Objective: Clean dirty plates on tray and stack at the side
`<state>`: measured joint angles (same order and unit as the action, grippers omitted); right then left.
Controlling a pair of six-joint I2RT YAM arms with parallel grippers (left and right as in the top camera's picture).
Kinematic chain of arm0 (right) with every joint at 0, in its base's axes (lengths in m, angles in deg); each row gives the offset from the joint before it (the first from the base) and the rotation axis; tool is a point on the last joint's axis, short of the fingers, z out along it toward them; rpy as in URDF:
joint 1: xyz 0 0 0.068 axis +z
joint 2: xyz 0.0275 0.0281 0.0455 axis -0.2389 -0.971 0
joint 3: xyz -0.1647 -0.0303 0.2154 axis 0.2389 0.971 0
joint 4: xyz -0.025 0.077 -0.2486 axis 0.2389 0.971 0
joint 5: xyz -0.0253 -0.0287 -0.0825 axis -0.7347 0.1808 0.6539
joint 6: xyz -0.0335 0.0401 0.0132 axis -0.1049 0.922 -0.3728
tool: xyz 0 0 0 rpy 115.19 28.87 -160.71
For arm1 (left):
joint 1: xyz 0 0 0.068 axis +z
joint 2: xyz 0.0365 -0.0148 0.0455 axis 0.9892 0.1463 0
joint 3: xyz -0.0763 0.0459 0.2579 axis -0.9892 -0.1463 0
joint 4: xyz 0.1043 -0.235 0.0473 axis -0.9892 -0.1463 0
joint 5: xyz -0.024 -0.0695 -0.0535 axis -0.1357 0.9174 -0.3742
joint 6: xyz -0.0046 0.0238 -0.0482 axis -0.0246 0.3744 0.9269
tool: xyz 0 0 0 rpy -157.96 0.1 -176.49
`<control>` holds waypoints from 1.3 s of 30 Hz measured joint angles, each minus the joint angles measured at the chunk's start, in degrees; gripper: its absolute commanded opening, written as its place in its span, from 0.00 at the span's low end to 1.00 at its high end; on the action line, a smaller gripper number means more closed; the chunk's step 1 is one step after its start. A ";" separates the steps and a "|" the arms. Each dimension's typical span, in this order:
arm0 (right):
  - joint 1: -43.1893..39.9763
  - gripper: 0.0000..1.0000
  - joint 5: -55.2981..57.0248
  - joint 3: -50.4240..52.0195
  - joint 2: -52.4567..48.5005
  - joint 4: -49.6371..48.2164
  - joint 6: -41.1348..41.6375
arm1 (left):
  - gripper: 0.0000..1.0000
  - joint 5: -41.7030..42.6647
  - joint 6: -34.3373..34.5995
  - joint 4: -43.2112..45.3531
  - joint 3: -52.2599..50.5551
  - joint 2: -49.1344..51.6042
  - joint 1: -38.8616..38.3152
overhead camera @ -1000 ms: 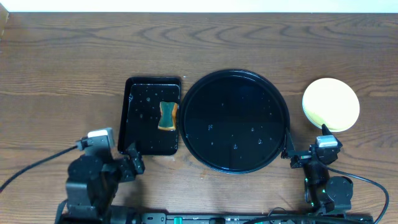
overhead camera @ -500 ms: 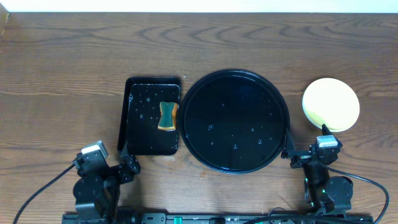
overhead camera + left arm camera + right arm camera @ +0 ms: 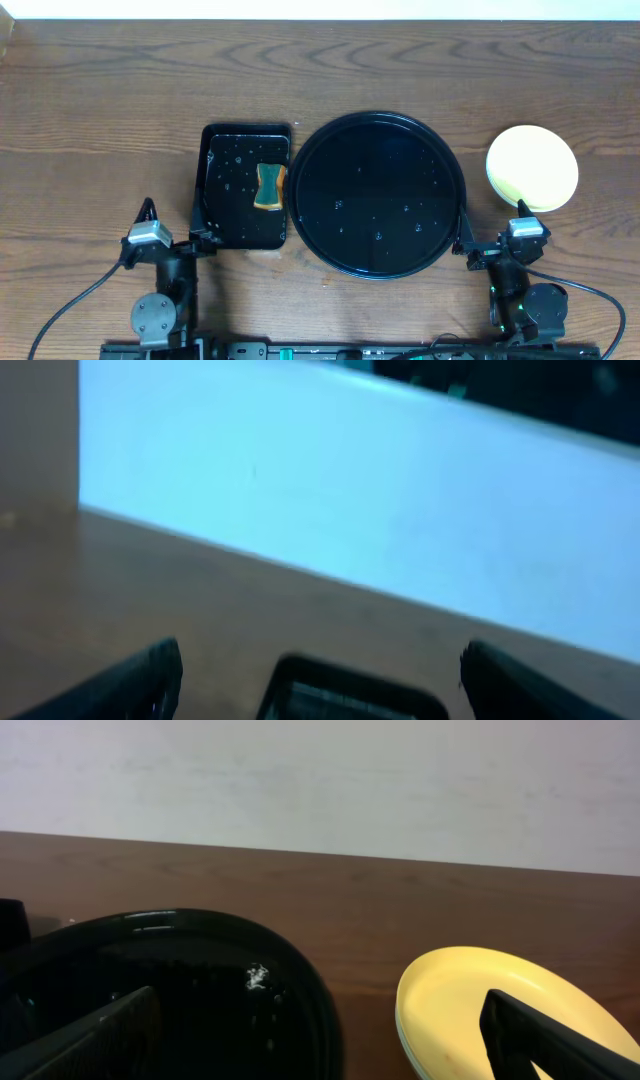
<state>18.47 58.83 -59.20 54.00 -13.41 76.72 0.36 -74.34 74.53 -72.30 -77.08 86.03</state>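
- Black tray [image 3: 380, 160] sits centre, speckled with droplets.
- Plates [image 3: 532, 167], yellow on top, stacked right of it.
- Left gripper [image 3: 320, 682] and right gripper [image 3: 320, 1042]: jaws spread wide.

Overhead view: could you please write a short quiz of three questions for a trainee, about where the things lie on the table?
1. True or false: a plate lies on the large round glossy black tray.
2. Choose one. The yellow-green sponge lies: A) on the round tray; B) in the small rectangular black tray; C) on top of a plate.
3. Short answer: which hand is nearer to the pale yellow round plate?

Key:
1. False. No plate is on that tray.
2. B.
3. The right hand.
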 measured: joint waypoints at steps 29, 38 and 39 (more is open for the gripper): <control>0.00 0.99 0.07 -0.02 0.04 0.02 0.00 | 0.90 2.64 -3.87 -10.51 -1.64 0.09 0.00; 0.00 0.99 0.04 -0.02 0.04 0.02 0.00 | 0.90 2.64 -3.87 -10.51 -1.64 0.09 0.00; 0.00 0.99 0.07 -0.02 0.04 0.02 0.00 | 0.90 2.64 -3.89 -10.51 -1.64 0.09 0.00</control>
<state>18.47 58.90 -59.22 54.05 -13.38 76.72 3.01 -78.23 64.02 -73.94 -77.00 86.03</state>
